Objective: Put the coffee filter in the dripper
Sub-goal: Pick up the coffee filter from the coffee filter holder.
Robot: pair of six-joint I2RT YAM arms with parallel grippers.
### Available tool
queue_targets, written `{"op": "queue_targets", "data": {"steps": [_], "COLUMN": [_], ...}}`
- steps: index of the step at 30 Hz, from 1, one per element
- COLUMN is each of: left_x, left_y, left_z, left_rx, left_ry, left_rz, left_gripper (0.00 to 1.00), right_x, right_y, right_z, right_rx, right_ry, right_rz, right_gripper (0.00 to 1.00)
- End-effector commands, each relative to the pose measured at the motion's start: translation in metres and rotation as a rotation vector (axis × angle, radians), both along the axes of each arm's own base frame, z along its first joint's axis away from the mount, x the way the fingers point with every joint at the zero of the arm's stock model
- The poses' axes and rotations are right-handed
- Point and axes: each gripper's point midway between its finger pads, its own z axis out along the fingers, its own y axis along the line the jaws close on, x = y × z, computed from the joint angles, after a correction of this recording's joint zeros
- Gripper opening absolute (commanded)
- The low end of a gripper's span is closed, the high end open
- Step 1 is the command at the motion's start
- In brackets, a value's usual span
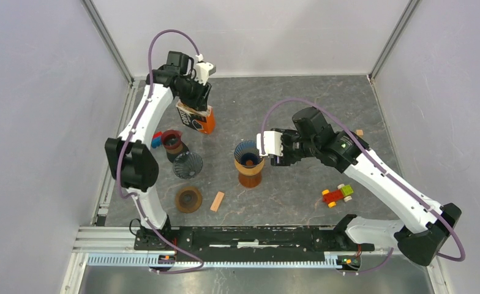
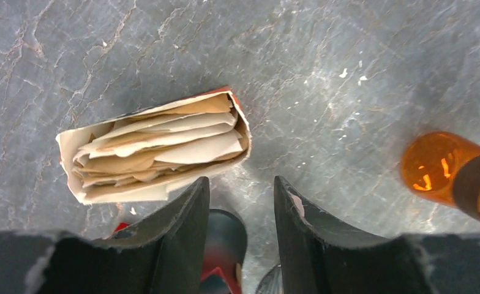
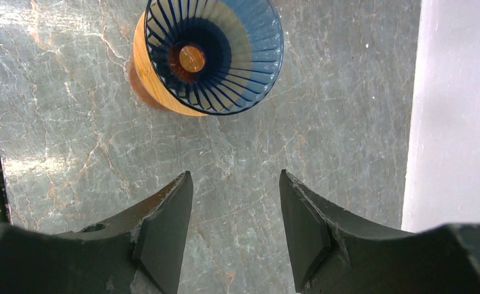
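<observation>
Filters: a stack of tan paper coffee filters (image 2: 158,147) stands on edge inside an open-topped filter box (image 2: 66,144), at the far-left of the table (image 1: 299,110).
Handling (judged): thin, light, limp paper. It creases or tears under a hard pinch, and the sheets probably cling, so more than one may lift at once. The box looks light too and may tip or slide if the paper drags on it.
Where to hold (judged): the exposed upper edge of one outer sheet at the box mouth. Take only that edge, with a shallow bite.
Left pincer (image 2: 242,184): jaws stand moderately apart with nothing between them; bare table shows through the gap.
Filters vs left pincer: in the wrist view the box mouth lies at about 10 o'clock from the gap. Its near wall is just beside the left finger's tip, not between the jaws. From above, the pincer hangs right over the box.
Right pincer (image 3: 235,174): jaws apart, empty, table visible between them.
Dripper (image 3: 216,55): a blue ribbed cone on an orange stand, upright, with no paper inside. It sits at 11 o'clock from the right pincer in the wrist view; from above it is at 9 o'clock, just beside it.
Dripper vs box: from above, about 4 o'clock from the box, well apart.
Step (judged): no filter picked yet, and the pincer needs shifting toward 10 o'clock.
</observation>
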Motion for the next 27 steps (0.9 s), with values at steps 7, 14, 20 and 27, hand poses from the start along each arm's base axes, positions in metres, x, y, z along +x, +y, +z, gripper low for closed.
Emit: {"op": "queue_targets", "data": {"steps": [7,14,20,27], "left_x": [0.014,0.02,0.03,0.038], "left_y": [0.009,0.011,0.015,0.015], "left_z": [-0.027,-0.04,-0.044,-0.046], "left_rx": [0.108,0.113,0.123,0.091], "left_ry": [0.027,0.055,0.055,0.066], "left_rz": [-0.182,-0.179,-0.162,-0.141], "left_gripper": [0.56,0.53,0.49,0.41], "right_x": [0.004,0.006,0.007,0.007], "right_y": [-0.005,-0.007,-0.008,-0.011], "right_z": [0.003,0.003,0.0,-0.008], "right_rx": [0.04,0.042,0.037,0.029], "right_ry": [-0.014,-0.006,0.004,0.021], "right_rz": [-0.024,-0.03,-0.031,-0.034], "right_gripper": [0.6,0.6,0.6,0.6]}}
